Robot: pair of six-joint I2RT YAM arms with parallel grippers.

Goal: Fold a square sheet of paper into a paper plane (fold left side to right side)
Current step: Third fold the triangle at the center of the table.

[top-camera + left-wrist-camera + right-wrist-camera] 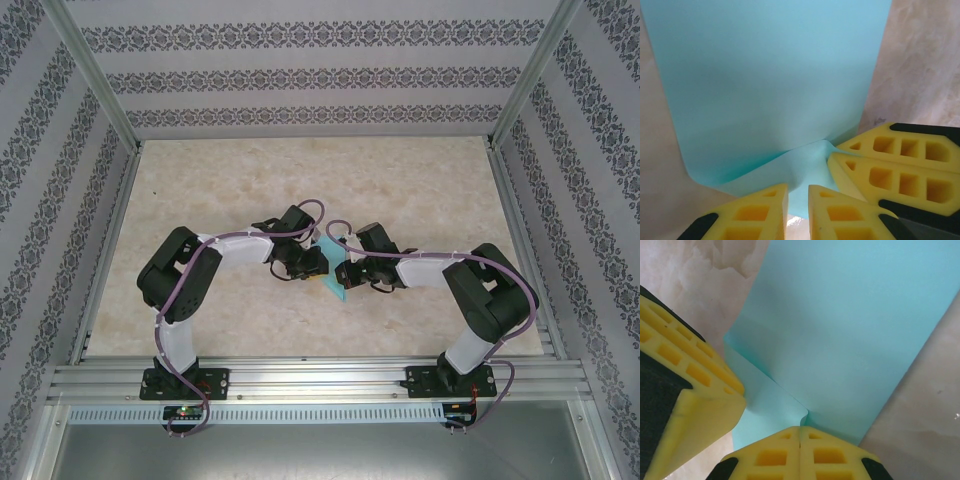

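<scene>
The square sheet of paper (334, 268), turquoise face showing, stands bent and lifted at mid-bench (420, 180), between the two arms. The right end effector (800, 432) is closed, pinching a buckled edge of the sheet. The left end effector (798, 200) has its jaws narrowly apart with paper between them; a firm grip cannot be confirmed. Judged stage: the side-to-side fold is under way and uncreased, and the nose and wing folds remain.

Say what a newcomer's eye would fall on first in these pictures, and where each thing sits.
The turquoise square sheet of paper dominates the wrist views against the pale marbled table. Bright yellow fingers crowd its near edge, where the right tool is shut on a puckered bit. From above, the left arm and right arm meet over it at mid-table.
</scene>
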